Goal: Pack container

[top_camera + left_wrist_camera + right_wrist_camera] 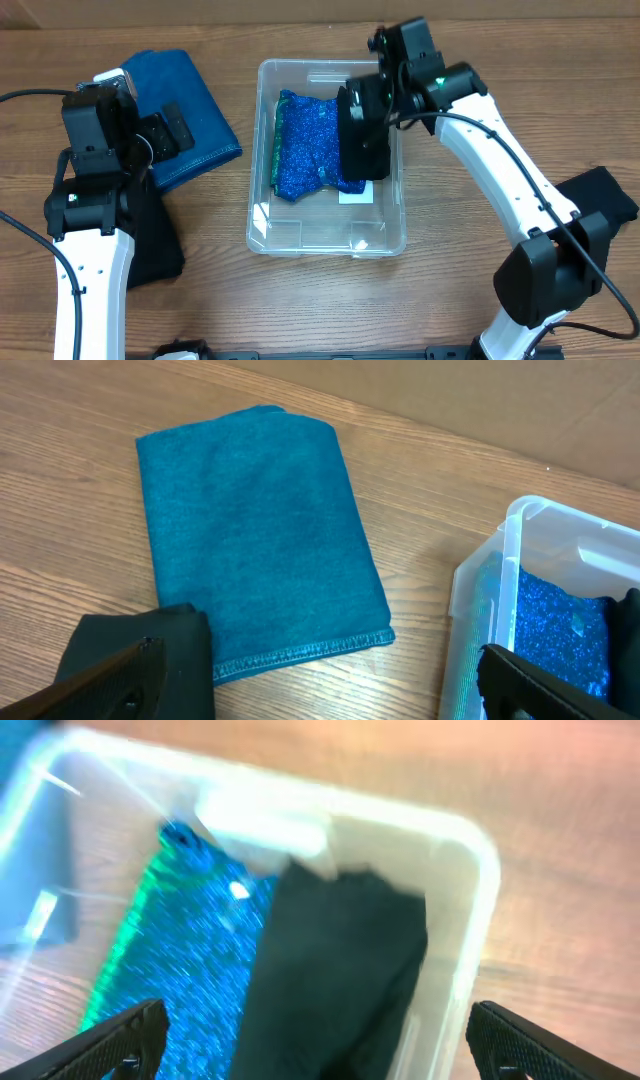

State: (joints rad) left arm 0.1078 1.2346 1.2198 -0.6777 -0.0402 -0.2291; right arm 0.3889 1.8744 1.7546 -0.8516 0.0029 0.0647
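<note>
Right wrist: container (pixel 452 920) below parted jaws

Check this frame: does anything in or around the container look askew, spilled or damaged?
Nothing looks spilled or damaged. Only the packing is untidy: the sparkly blue cloth lies rumpled and skewed in the container, and a black cloth is bunched along one side wall rather than flat.

White arm links (pixel 500 160), black joints (pixel 90 115), thin black cables (pixel 30 94); black left tool (pixel 167 131), right tool (pixel 364 128).
</note>
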